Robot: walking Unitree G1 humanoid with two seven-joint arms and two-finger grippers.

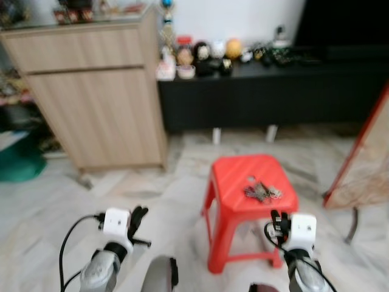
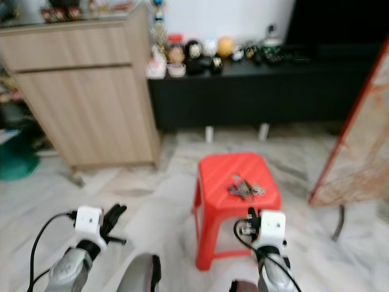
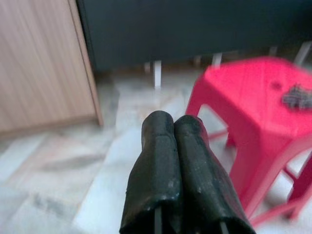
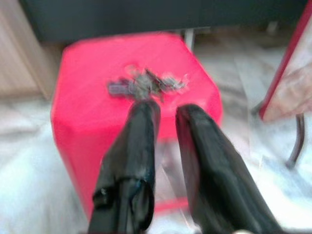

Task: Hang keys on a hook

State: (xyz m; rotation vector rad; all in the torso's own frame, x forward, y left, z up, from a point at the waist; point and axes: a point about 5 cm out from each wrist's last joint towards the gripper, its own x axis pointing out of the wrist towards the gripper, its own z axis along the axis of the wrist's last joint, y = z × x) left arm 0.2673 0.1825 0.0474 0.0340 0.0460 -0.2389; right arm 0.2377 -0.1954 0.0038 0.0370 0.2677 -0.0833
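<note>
On the flat top of a red plastic stool (image 1: 252,182), towards its right half, lies a bunch of keys (image 1: 262,193), a loose grey metal cluster resting free with nothing touching it. The stool stands on a pale marbled floor (image 1: 55,201), in front of a long low black cabinet (image 1: 273,91) whose top carries a row of small ornaments and figurines (image 1: 200,58). To the left of that cabinet stands a light wooden cupboard (image 1: 91,91), taller, with more small items on top that are too blurred to identify. At the far right edge a red-framed panel (image 1: 364,158) leans at a slant, and something green (image 1: 18,161) sits on the floor at the far left. The right end effector (image 4: 165,114) hovers just short of the stool's near edge, aimed at the keys; in the right wrist view its two black fingers (image 4: 134,156) stand slightly apart with a narrow gap between them, their tips pointing at the keys but not reaching them. The left end effector (image 3: 173,126) is held low over the bare floor to the left of the stool, well apart from the keys; in the left wrist view its two fingers are pressed together with nothing between them, pointing towards the gap between the cupboard and the stool. Both head views are somewhat blurred.
</note>
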